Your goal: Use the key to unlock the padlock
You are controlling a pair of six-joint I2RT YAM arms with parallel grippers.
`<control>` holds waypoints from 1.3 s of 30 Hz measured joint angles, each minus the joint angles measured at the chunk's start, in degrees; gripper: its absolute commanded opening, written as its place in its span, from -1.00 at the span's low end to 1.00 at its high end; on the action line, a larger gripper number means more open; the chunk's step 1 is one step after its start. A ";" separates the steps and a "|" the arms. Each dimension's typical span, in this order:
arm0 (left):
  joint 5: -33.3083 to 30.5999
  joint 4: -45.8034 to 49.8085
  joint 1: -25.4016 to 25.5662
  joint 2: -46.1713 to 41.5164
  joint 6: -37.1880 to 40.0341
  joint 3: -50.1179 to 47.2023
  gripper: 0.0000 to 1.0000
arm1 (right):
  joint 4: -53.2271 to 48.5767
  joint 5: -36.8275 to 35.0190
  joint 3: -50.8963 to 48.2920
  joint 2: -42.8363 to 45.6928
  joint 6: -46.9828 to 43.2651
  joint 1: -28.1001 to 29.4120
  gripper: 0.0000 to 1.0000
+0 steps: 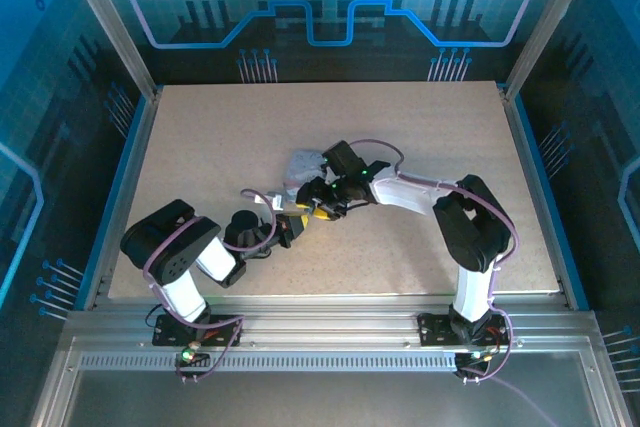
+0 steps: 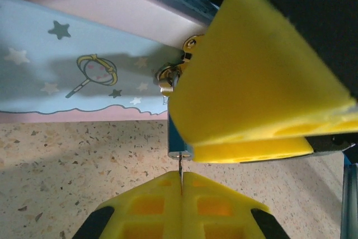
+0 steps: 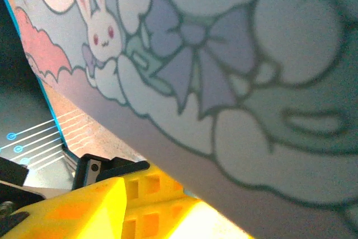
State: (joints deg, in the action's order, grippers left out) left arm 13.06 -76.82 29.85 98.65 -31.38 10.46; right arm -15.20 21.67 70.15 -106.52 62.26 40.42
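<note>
Left gripper (image 2: pixel 182 187), clamped on key (image 2: pixel 181 167), aims it lengthwise at padlock (image 2: pixel 174 138) just ahead, tip nr its base; right gripper (image 1: pixel 319 209) alongside, can't tell if holding.

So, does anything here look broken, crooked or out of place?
Nothing looks spilled or broken. The left gripper pinches the thin key, its tip at the underside of the padlock, which hangs at the clasp of the cartoon tin. The only oddity is the crowding: the right gripper huddles at that same tiny lock.
</note>
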 measured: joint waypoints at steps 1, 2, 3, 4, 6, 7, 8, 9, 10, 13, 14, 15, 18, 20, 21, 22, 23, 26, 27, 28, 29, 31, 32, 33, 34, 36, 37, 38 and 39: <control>0.02 0.00 0.00 0.00 -0.07 0.00 -1.00 | -0.31 -0.37 0.00 0.00 -0.26 0.26 0.13; 0.02 0.00 0.00 0.00 -0.11 0.00 -1.00 | -0.61 -0.74 -0.04 0.00 -0.46 0.52 0.14; 0.02 0.00 0.00 0.02 -0.20 0.00 -1.00 | -0.98 -1.18 -0.04 0.00 -0.74 0.83 0.14; 0.04 0.00 0.00 0.04 -0.24 0.00 -1.00 | -1.18 -1.57 -0.04 0.00 -0.87 1.03 0.15; 0.07 0.00 0.02 0.15 -0.24 -0.02 -1.00 | -1.84 -2.51 -0.04 0.00 -1.31 1.46 0.15; 0.07 0.00 0.00 0.26 -0.24 -0.02 -1.00 | -1.95 -3.06 -0.09 0.00 -1.49 1.57 0.15; 0.11 -0.02 0.02 0.42 -0.24 -0.02 -1.00 | -2.05 -3.52 -0.20 0.00 -1.70 1.66 0.15; 0.22 -0.02 0.02 0.57 -0.26 -0.02 -1.00 | -2.10 -3.89 -0.46 0.00 -1.88 1.68 0.15; 0.24 -0.02 0.02 0.76 -0.26 -0.02 -1.00 | -2.23 -4.33 -0.63 0.00 -1.97 1.68 0.15; 0.26 0.00 0.02 1.22 -0.28 -0.02 -1.00 | -2.40 -5.53 -1.44 0.00 -2.16 1.68 0.15; 0.28 0.00 0.02 1.33 -0.28 -0.02 -1.00 | -2.34 -5.84 -1.68 0.00 -2.14 1.68 0.14; 0.28 0.00 0.02 1.40 -0.28 -0.04 -1.00 | -2.16 -6.10 -1.92 0.00 -2.14 1.68 0.13; 0.44 -0.02 0.02 1.49 -0.50 -0.04 -1.00 | -0.17 -6.78 -2.84 0.00 -2.08 1.68 0.05; 0.68 -0.04 0.02 1.60 -0.92 -0.04 -1.00 | 1.79 -7.39 -3.67 0.02 -1.81 1.68 -0.02; 0.72 -0.09 0.02 1.75 -1.20 -0.04 -1.00 | 2.60 -7.67 -3.98 0.02 -1.75 1.68 -0.07; 0.74 -0.13 0.02 1.95 -1.36 -0.04 -1.00 | 3.76 -7.82 -4.44 0.02 -1.44 1.68 -0.13; 0.76 -0.24 0.02 2.21 -1.57 -0.04 -1.00 | 4.63 -8.07 -4.81 0.04 -1.25 1.68 -0.23; 0.72 -0.70 0.00 2.84 -1.73 -0.04 -1.00 | 6.56 -9.27 -5.99 0.39 -0.46 1.64 -0.53; 0.72 -0.74 0.00 2.97 -1.75 -0.04 -1.00 | 6.97 -9.35 -6.21 0.46 -0.20 1.64 -0.60; 0.70 -0.74 0.00 3.08 -1.73 -0.04 -1.00 | 7.39 -9.42 -6.32 0.46 -0.04 1.64 -0.67; 0.63 -0.76 0.00 3.15 -1.73 -0.04 -1.00 | 7.54 -9.49 -6.36 0.46 0.22 1.66 -0.74; 0.46 -1.03 0.00 3.30 -1.66 -0.04 -1.00 | 7.63 -9.51 -6.36 0.46 0.52 1.64 -0.83; 0.42 -1.07 0.00 3.37 -1.53 -0.04 -1.00 | 7.65 -9.51 -6.36 0.46 0.57 1.64 -0.88; 0.37 -1.09 0.02 3.39 -1.40 -0.04 -1.00 | 7.69 -9.51 -6.36 0.46 0.63 1.64 -0.93; 0.20 -1.11 0.07 3.39 -1.18 -0.04 -1.00 | 7.78 -9.51 -6.36 0.46 0.72 1.64 -0.98; -0.22 -1.11 0.28 3.41 -0.33 -0.04 -1.00 | 7.80 -9.51 -6.36 0.46 0.74 1.66 -1.00; -0.48 -1.11 0.46 3.41 0.15 -0.04 -1.00 | 7.80 -9.51 -6.36 0.46 0.74 1.66 -1.00; -0.85 -1.14 0.61 3.41 0.61 -0.04 -1.00 | 7.80 -9.51 -6.36 0.46 0.76 1.66 -1.00; -1.11 -1.11 0.76 3.41 1.18 -0.04 -1.00 | 7.80 -9.51 -6.36 0.46 0.79 1.66 -1.00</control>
State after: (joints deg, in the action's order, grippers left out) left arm 11.94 -77.93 30.61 102.06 -30.20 10.41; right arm -7.40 12.16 63.79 -106.06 63.05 42.09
